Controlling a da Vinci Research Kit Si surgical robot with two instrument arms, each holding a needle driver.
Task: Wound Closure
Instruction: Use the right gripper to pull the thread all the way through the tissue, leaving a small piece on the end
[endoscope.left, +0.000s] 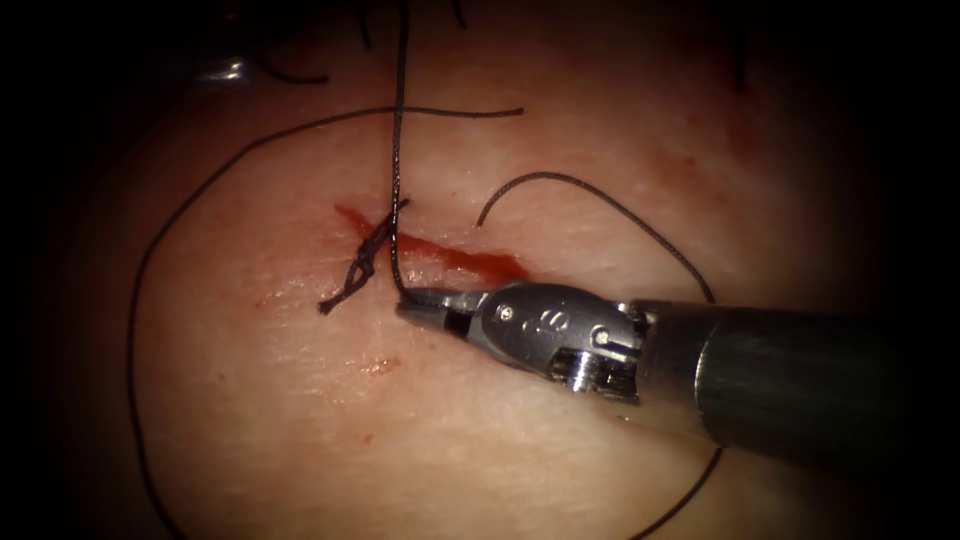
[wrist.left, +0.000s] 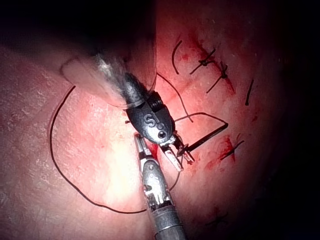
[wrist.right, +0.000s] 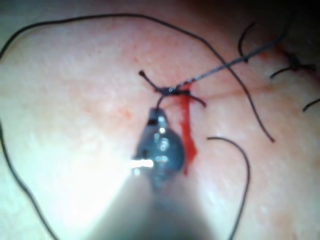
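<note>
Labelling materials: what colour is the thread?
Black thread, clearest in the endoscope view.

Right arm's tool (wrist.right: 158, 119) over pale tissue (wrist.right: 75, 125), tip just beside the cut (wrist.right: 186, 130). Red fluid (wrist.right: 189, 145) along the cut. Knot (wrist.right: 170, 90) at the cut's end, with short thread ends spreading from it. 1 taut thread (wrist.right: 225, 65) running from the tool's tip past the knot. Loose thread (wrist.right: 90, 19) looping wide over the tissue. Tool's tip close on the taut thread below the knot.
</note>
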